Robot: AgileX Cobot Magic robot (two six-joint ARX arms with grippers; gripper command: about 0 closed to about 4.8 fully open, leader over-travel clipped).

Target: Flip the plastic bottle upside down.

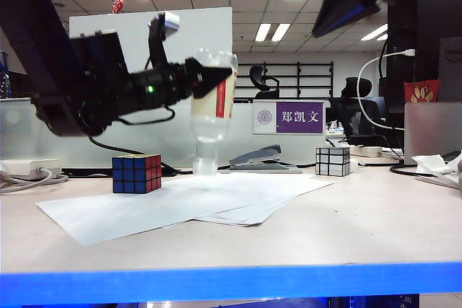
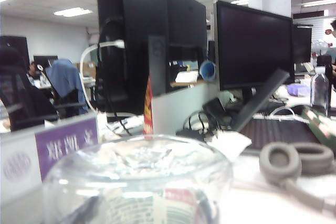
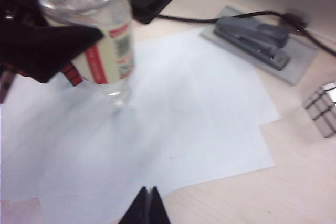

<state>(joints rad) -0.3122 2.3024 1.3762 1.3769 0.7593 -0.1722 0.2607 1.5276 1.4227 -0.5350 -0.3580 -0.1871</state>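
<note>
2 hands: the left hand clamps the plastic bottle across its label; the right hand is clenched with nothing in it, hovering above the paper sheets.
Bottle place: held in the air over the desk, already turned neck-down, base up, just above the paper and beside the colored cube.
Step in hand: judged as the lowering of the upended bottle onto its cap.
Doing it well: keep the bottle plumb, since it leans a little in the exterior view; lower slowly until the cap bears on the paper; loosen the fingers only once it stands, because the cap is a narrow foot and the weight sits high.
Risk: loose sheets may slide under the cap; the cube is close enough to be nudged.
Right hand: best kept clear, near the stapler side.
Cap: blurred against the background; it does not yet touch the paper.
Left wrist view: only the bottle's clear base fills the foreground; the fingers are out of sight.
Silver cube: well apart, no concern.
</note>
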